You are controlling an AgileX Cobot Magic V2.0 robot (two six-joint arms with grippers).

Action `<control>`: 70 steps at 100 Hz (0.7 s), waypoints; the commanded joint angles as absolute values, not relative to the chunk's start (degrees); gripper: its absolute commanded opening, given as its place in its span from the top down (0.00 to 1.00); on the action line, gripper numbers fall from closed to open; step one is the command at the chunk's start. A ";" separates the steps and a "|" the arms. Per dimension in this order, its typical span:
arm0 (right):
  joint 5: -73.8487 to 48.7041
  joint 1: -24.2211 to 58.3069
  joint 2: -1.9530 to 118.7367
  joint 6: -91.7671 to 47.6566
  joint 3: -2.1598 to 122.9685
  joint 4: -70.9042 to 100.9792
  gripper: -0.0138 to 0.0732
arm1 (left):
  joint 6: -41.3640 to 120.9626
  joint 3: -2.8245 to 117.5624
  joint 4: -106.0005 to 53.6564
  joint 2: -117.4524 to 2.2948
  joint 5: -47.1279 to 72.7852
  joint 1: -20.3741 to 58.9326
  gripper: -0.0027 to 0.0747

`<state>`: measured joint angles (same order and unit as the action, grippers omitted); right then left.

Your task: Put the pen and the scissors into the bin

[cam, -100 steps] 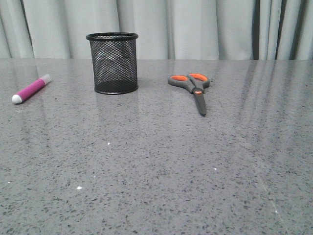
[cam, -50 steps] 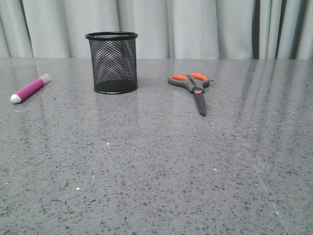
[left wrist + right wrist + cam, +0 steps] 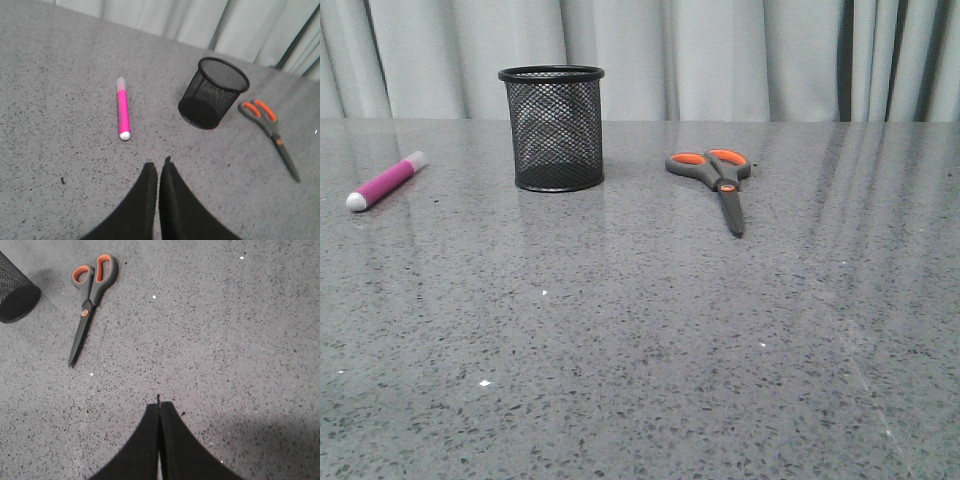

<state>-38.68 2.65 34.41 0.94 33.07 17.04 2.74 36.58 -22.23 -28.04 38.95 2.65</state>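
The black mesh bin (image 3: 552, 128) stands upright at the back of the grey table; it also shows in the left wrist view (image 3: 212, 92). The magenta pen (image 3: 385, 181) lies flat to its left, white tip toward me, and shows in the left wrist view (image 3: 122, 114). The scissors (image 3: 718, 181) lie closed to the bin's right, handles away from me, also in the right wrist view (image 3: 89, 297). My left gripper (image 3: 158, 166) is shut and empty, hovering short of the pen. My right gripper (image 3: 160, 407) is shut and empty, well short of the scissors. Neither gripper shows in the front view.
Grey curtains (image 3: 720, 55) hang behind the table's far edge. The speckled grey tabletop (image 3: 640, 340) stretches bare between the objects and the near side.
The objects lie where they were. The front view jitters by a few pixels. No gripper enters the front view.
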 commanded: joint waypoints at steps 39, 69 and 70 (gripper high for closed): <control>-40.07 2.28 42.93 -4.01 43.74 16.53 0.74 | 11.95 52.84 -22.12 -47.97 44.93 2.89 0.98; -39.81 2.28 42.93 -4.01 43.74 16.63 0.38 | 13.24 55.23 -25.20 -56.82 43.21 2.89 0.52; -39.81 2.28 42.93 -4.01 43.74 16.63 0.38 | 13.76 55.37 -25.60 -57.08 43.21 2.89 0.51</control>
<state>-43.10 2.65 42.68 -3.16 41.67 16.58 12.41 52.64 -22.20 -55.20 47.09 2.65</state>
